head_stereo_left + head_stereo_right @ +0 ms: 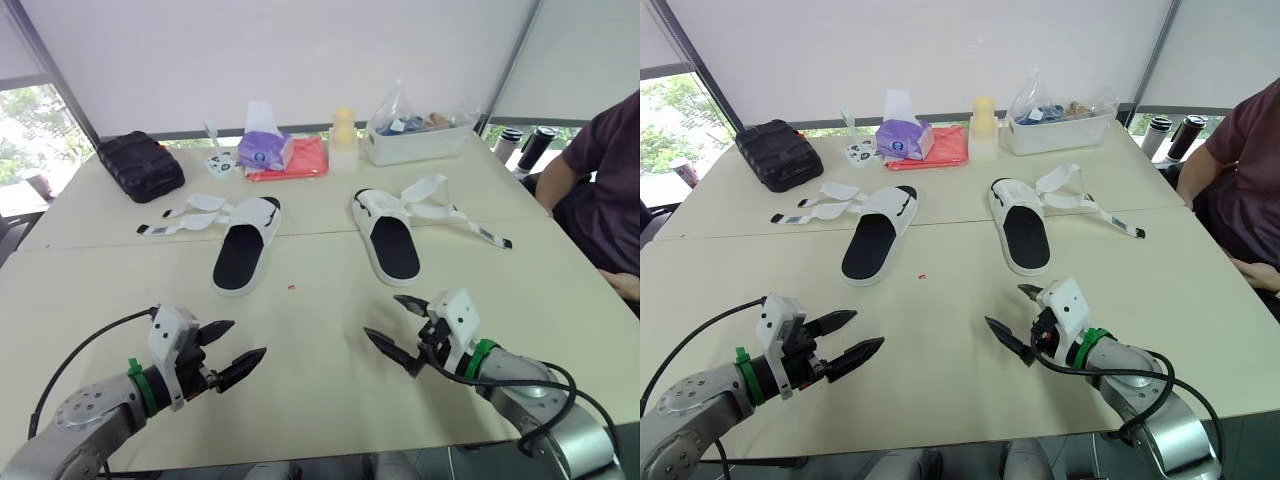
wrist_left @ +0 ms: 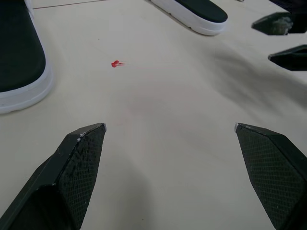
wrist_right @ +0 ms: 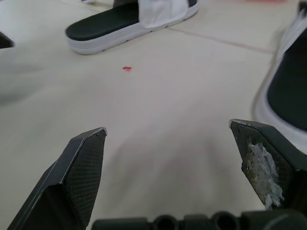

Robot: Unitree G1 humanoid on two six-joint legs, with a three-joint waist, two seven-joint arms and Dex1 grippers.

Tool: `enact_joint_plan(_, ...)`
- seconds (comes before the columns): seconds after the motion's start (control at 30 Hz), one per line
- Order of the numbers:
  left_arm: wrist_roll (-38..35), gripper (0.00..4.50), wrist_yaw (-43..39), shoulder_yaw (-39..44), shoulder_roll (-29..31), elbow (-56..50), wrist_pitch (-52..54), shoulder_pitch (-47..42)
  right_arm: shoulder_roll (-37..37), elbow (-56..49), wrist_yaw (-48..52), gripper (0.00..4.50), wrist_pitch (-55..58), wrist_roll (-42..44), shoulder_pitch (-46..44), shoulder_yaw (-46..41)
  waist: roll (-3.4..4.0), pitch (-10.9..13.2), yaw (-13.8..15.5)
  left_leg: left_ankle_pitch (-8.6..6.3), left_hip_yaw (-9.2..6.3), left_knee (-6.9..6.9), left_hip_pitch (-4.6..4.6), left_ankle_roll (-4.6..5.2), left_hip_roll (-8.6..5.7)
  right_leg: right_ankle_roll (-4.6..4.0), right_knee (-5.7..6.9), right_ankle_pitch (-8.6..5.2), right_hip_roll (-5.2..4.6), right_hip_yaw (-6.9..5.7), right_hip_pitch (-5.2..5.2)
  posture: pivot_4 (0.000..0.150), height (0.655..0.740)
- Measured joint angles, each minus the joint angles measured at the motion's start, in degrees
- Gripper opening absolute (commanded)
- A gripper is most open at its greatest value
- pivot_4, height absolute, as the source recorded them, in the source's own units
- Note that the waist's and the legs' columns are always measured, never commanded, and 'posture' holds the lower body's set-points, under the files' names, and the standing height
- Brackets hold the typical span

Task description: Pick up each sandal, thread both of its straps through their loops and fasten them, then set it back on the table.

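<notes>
Left hand spread, right hand spread, left sandal and right sandal lying on the table beyond them

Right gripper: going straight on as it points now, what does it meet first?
Probably the left sandal, beyond bare table and a red speck; if the right gripper tilts down, the table comes first.

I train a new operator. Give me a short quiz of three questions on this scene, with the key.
1. True or false: the white, black-footbed left sandal and right sandal have unfastened straps.
2. What do the left gripper and right gripper hold? A) a sandal B) a strap C) nothing
3. Name the thing at the table's far left corner.
Key: 1 true; 2 C, both fingers open; 3 the black quilted case.
</notes>
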Motion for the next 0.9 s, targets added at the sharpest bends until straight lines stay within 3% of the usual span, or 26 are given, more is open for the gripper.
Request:
enact_joint_plan(0.17, 0.66, 4.50, -0.66, -0.30, 2.47, 2.98, 0.17, -5.07, 0.10, 2.57, -1.53, 4.48, -4.20, -4.29, -2.18, 0.44, 0.00, 0.00, 0.04, 0.01, 0.04, 0.02, 0.01, -0.01, 0.00, -0.05, 0.01, 0.04, 0.02, 0.04, 0.00, 0.150, 0.7400)
enact_joint_plan(0.3, -2.25, 4.50, -4.91, -0.20, 7.92, 4.44, 3.51, -10.66, -6.49, 10.00, -2.75, 4.48, -16.05, -16.70, -9.22, 2.21, -0.01, 0.01, -0.21, 0.04, 0.24, 0.02, 0.05, -0.06, -0.04, -0.03, 0.05, 0.06, 0.05, 0.17, -0.08, 0.150, 0.7400)
enact_joint_plan(0.43, -7.07, 4.50, -9.08, -0.65, 9.38, 6.87, 6.09, -18.13, -8.52, 27.97, -9.06, 4.48, -28.07, -30.75, -23.28, 5.31, -0.04, 0.00, -0.68, 0.21, 0.38, -0.05, 0.13, -0.37, 0.03, -0.07, 0.09, 0.10, 0.14, 0.28, -0.11, 0.150, 0.7400)
enact_joint_plan(0.63, -5.25, 4.50, -15.02, -6.62, 11.86, 11.01, 6.10, -22.83, -4.67, 53.66, -18.63, 4.48, -39.00, -47.97, -39.25, 17.07, -0.09, 0.04, -1.94, 0.23, 0.66, -0.16, -0.10, -0.40, 0.10, -0.24, 0.10, 0.22, 0.21, 0.67, -0.53, 0.150, 0.7400)
enact_joint_plan(0.9, -8.53, 4.50, -14.96, -5.02, 12.70, 9.44, 9.39, -23.17, 3.21, 83.02, -27.26, 4.48, -45.76, -57.71, -58.20, 25.19, -0.13, 0.07, -2.36, 0.22, 0.86, -0.20, -0.05, -0.39, 0.19, -0.27, 0.09, 0.30, 0.36, 0.92, -0.63, 0.150, 0.7400)
